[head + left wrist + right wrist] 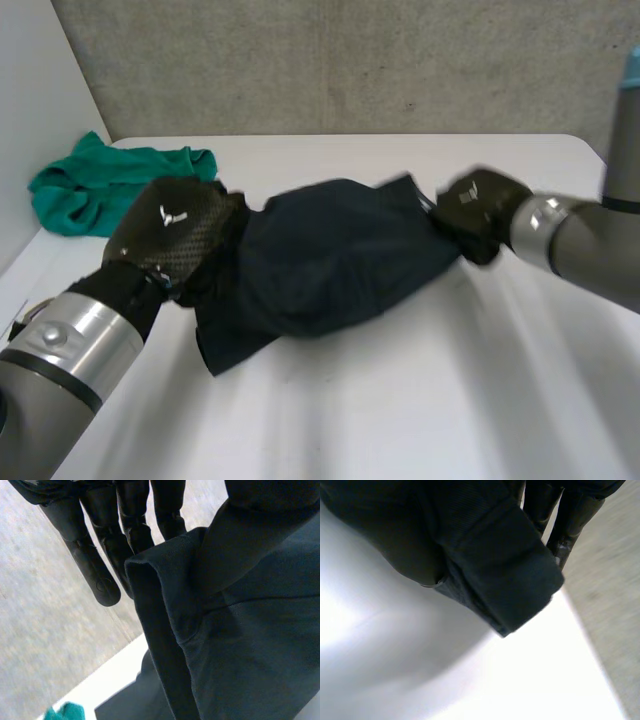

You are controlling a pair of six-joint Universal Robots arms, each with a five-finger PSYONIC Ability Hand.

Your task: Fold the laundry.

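Looking down from the head view, the dark garment (pixel 330 260) is strung out between both hands over the white worktop (pixel 450 390). It's so bunched and rumpled that I honestly can't say what kind of clothing it is.

The left hand (pixel 170 235) is on its left end, back of the hand up, and the cloth runs off underneath it. In the left wrist view its fingers (pixel 132 525) are pretty much straight, with a folded hem lying right against them. The thumb lies on top of the fabric, and the cloth looks nipped there rather than just draped.

The right hand (pixel 480 205) is at the opposite end, balled up on a corner of the garment. In the right wrist view a thick cuff-like fold covers the palm and the fingertips (pixel 572 520) poke out past it, so the actual pinch point is hidden.

The middle of the garment sags toward the worktop. I can't tell whether the lower edge touches it, it's too dark down there.

A green cloth (pixel 95 185) sits crumpled at the far left corner of the worktop, just behind the left hand and well apart from the right one.
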